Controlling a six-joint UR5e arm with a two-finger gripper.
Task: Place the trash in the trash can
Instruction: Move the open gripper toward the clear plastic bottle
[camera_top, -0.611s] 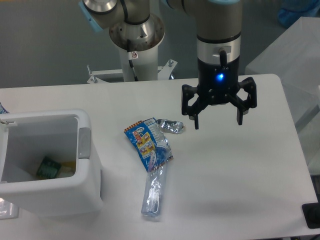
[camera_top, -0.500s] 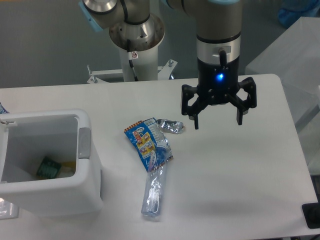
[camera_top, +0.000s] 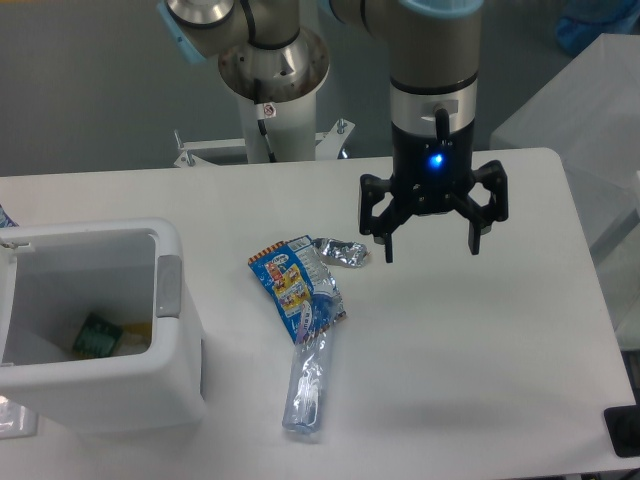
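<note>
Three pieces of trash lie mid-table. A blue snack wrapper (camera_top: 294, 283) with red-yellow print rests partly over a crushed clear plastic bottle (camera_top: 309, 380) that points toward the front edge. A crumpled silver foil piece (camera_top: 341, 252) touches the wrapper's right corner. My gripper (camera_top: 431, 250) hangs open above the table, just right of the foil, with nothing between its fingers. The white trash can (camera_top: 172, 375) stands at the left with its top open and a grey latch on its right wall; some green and yellow items lie inside.
The arm's white base column (camera_top: 272, 110) rises behind the table's back edge. A dark object (camera_top: 625, 430) sits at the front right corner. A pale covered surface (camera_top: 590, 90) stands beyond the right edge.
The gripper has come down very slightly, still open. The trash and the can have not moved.
</note>
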